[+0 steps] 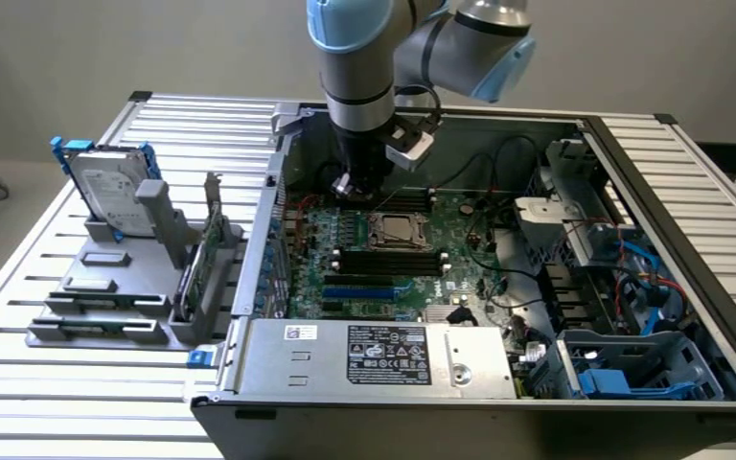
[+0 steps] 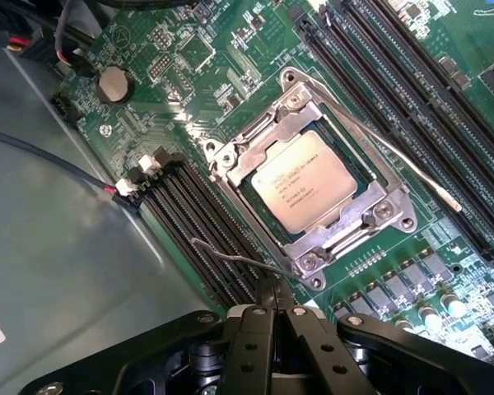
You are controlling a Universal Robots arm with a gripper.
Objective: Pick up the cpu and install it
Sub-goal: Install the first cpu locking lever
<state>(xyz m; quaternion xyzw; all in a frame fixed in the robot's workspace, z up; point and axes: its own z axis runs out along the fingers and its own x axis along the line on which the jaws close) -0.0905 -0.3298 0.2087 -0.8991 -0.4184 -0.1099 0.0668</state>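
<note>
- Pincer [image 2: 273,288] shut tight, nothing in it. Tips sit right at the socket-side end of the thin socket lever [image 2: 230,257], prob. to work it with closed tips; can't tell if touching.
- Cpu [image 2: 303,181] lies flat in its socket, metal frame [image 2: 384,212] over its edges, so it looks placed.
- Memory slots [image 2: 189,216] run just beside the lever, tight quarters. Black cable [image 2: 49,156] is near but not blocking.
- Hard drive [image 1: 103,182] racked outside the case, exterior view's left.

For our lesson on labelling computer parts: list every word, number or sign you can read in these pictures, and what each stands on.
Nothing is clear enough to quote.
On the cpu: printed lines, too small to read.
On the power supply: black label, white print, too small.
On the white sticker beside it: blurred.
On the hard drive: label too small.
</note>
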